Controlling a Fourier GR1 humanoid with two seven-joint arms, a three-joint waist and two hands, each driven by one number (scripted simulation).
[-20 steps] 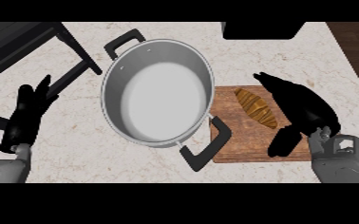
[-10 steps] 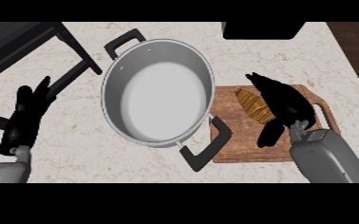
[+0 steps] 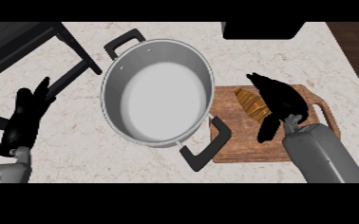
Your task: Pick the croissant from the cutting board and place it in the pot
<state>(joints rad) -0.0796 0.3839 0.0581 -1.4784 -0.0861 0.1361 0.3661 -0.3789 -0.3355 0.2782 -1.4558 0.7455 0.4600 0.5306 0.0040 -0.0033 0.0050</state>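
Curling over the croissant (image 3: 251,105) on the board (image 3: 242,147), the right hand (image 3: 282,102) looks to be grasping it, nothing lifted. Carrying it to the pot (image 3: 157,92) remains. Left hand (image 3: 24,116) rests open at the left edge.

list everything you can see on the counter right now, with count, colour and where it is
pot: one, silver with black handles, middle of the counter, nothing inside
cutting board: one, brown wood, right of the pot, its left edge under the pot's near handle
croissant: one, golden brown, on the board, partly covered by the right hand
counter: one, pale speckled stone, under everything
dark object: one, black, top edge, cannot identify
left hand: one, black, open, resting at left edge
right hand: one, black, curled over the croissant
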